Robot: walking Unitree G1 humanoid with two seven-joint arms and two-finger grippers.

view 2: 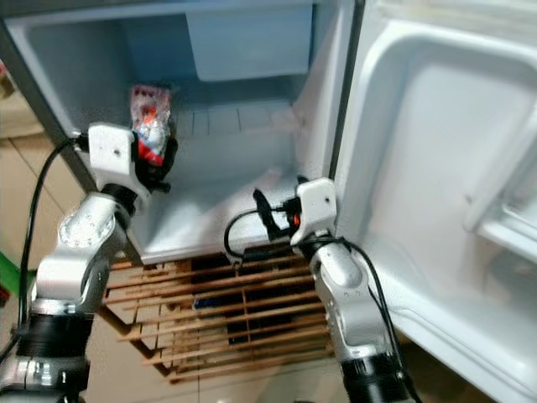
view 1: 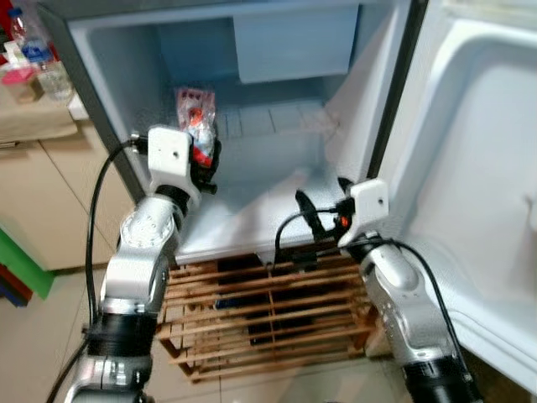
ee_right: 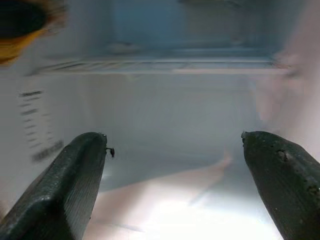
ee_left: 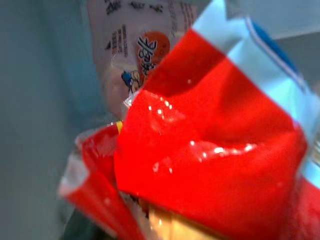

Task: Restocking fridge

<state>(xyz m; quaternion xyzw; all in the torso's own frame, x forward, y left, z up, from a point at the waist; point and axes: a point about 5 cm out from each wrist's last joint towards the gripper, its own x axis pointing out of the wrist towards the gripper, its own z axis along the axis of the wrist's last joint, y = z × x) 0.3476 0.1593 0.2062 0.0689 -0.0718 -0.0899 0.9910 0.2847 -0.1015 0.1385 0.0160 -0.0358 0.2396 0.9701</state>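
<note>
The fridge (view 1: 252,235) stands open with a bare white floor inside. My left gripper (view 1: 205,155) is inside at the left wall, shut on a red snack packet (view 1: 200,144); up close that packet (ee_left: 210,150) hides the fingers. Just behind it a white and red packet (view 1: 194,102) stands upright against the left wall, and its printed label (ee_left: 135,45) shows in the left wrist view. My right gripper (view 1: 323,201) is at the front right of the fridge floor. It is open, with nothing between its fingers (ee_right: 65,190).
The fridge door (view 1: 478,185) hangs open on the right, close to my right arm. A wooden slatted rack (view 1: 268,319) sits under the fridge. To the left are a counter (view 1: 33,117) with a plastic bottle (view 1: 38,50) and cabinet fronts.
</note>
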